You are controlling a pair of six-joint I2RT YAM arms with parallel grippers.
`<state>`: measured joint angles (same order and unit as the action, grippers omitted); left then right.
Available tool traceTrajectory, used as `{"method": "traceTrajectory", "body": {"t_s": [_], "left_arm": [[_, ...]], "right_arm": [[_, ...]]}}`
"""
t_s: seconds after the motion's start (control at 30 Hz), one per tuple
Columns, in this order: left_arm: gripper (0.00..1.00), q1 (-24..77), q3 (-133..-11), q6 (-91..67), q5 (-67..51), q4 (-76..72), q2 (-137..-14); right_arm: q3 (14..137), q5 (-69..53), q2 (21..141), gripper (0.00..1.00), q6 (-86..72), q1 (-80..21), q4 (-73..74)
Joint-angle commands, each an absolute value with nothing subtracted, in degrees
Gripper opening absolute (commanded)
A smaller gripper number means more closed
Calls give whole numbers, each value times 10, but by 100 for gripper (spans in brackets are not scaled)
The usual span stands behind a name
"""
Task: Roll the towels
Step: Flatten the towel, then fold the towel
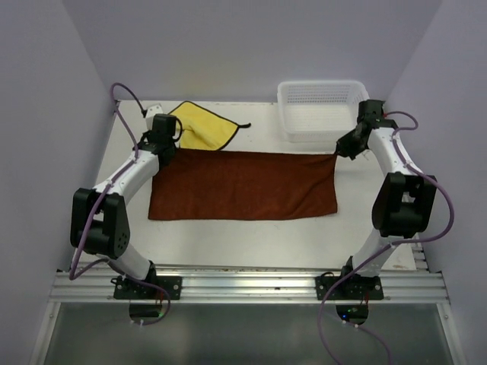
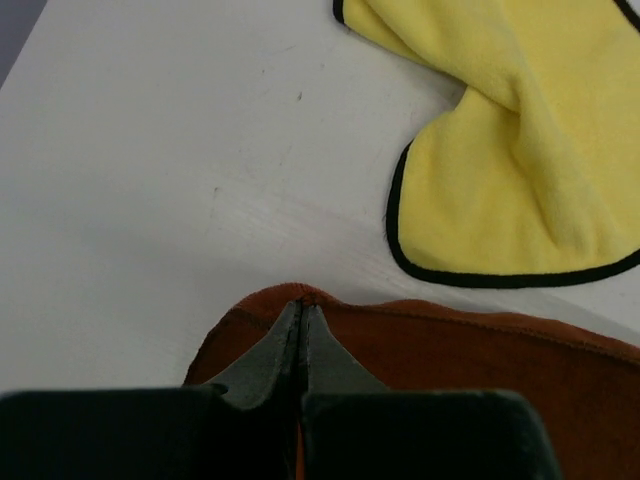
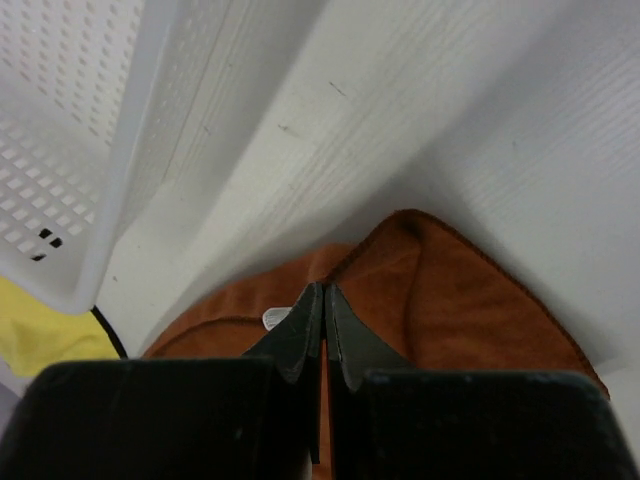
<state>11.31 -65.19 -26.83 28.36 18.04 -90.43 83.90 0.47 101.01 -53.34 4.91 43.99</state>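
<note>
1. The left gripper [image 2: 302, 312] is pinching the far-left corner of the rust-brown towel [image 1: 243, 186], its fingers pressed together on the cloth.
2. That towel is lying spread flat, a wide fuzzy rectangle on the white table [image 1: 228, 236]. The yellow towel [image 1: 199, 125], dark-edged and rumpled, is lying just behind it.
3. The right gripper [image 3: 322, 298] is clamping the towel's far-right corner with its fingers closed, beside the white perforated plastic basket [image 1: 319, 110].

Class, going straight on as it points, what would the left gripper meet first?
Likely bare table; the left gripper, shut on the brown towel, points past the yellow towel, though depth is unclear.
</note>
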Motion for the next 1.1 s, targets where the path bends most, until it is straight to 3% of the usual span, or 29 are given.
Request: {"method": "traceTrajectory", "body": {"t_s": [0.0, 0.37, 1.07], "left_arm": [[0, 100, -696, -254, 279, 114, -929], [0, 73, -664, -250, 282, 100, -938], [0, 28, -616, -253, 268, 119, -897]], "right_arm": [[891, 3, 1022, 0, -533, 51, 391], [895, 4, 1055, 0, -518, 51, 399], [763, 4, 936, 0, -462, 71, 440]]}}
